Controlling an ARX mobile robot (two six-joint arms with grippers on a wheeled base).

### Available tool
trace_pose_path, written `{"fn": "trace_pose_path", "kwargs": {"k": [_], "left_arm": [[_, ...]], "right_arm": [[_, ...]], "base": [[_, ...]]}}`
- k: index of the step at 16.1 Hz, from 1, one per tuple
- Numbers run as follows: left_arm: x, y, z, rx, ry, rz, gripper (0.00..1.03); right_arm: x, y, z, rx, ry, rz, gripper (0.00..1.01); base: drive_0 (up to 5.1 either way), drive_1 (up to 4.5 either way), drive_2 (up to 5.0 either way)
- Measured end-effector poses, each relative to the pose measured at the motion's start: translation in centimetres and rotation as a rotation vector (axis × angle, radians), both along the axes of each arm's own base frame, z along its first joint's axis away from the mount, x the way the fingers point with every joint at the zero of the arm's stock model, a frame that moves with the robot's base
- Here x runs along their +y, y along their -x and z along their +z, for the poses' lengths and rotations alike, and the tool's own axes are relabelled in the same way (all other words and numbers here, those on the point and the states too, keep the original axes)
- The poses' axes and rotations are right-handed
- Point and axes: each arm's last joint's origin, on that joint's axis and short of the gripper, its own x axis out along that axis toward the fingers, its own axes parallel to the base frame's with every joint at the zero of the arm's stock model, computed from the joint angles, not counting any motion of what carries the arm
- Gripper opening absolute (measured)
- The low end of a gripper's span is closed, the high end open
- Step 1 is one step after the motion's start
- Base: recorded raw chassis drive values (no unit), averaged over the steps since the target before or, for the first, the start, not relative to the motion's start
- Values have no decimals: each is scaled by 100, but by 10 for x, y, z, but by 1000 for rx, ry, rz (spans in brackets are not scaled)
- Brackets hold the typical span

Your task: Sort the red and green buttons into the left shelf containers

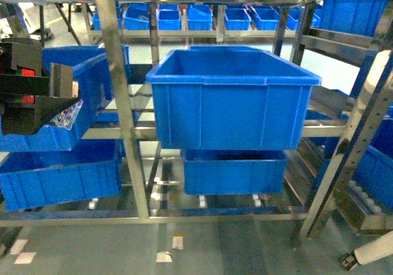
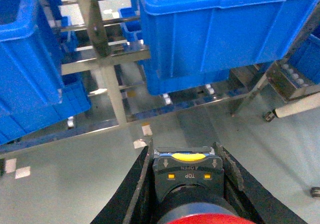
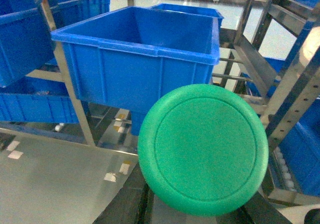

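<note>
- While the head view shows the shelf straight ahead, its largest bin (image 1: pixel 230 97) sits at frame centre with its open top facing up, and a second big bin (image 1: pixel 67 97) stands at the left behind a steel post (image 1: pixel 120 97). The left gripper (image 1: pixel 37 94) fills the left edge, level with that left bin's wall; red patches show on it, but whether it is clamped cannot be told here. The right gripper is not in this view.
- From the left wrist view, the left gripper (image 2: pixel 185 184) at the bottom centre is closed on the red button (image 2: pixel 187 176): black fingers press both sides of its dark body, and the red cap peeks at the bottom edge. Both bins lie above and ahead, one at the upper left (image 2: pixel 27 59), one at the upper right (image 2: pixel 220 29), with the post between them and bare floor below.
- From the right wrist view, the green button (image 3: pixel 202 149) fills the lower centre, cap toward the camera. Dark fingers show below it, so the right gripper seems to grip it, though contact is hidden. The central bin's open mouth (image 3: pixel 140 34) lies up and to the left, near; its front rim is the edge to pass, with free room above.
</note>
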Motion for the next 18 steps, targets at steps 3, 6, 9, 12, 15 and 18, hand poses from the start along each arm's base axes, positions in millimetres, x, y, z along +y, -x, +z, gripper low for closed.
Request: {"fn": "trace_pose_path", "kwargs": {"k": [3,6,9,12,15,18], "left_arm": [[0,0,0,-3,1,0,29],[0,0,0,-3,1,0,29],[0,0,0,-1,0,0,29],[4,-1,0,-2,-6,24,29],[0,1,0,-2,1,-3,29],[-1,1,1,-5,3,-6,29]], "right_arm": [[0,0,0,0,0,0,24],[0,0,0,-2,0,0,24],[0,0,0,1,0,0,24],[0,0,0,-1,-2,9,24],[0,0,0,-2,-1,5,24],[0,0,0,0,1,-3,24]], "base": [[-493,148,330],[-489,153,334],[-498,213,273],[0,0,0],[92,165,-276],[10,393,-372]]}}
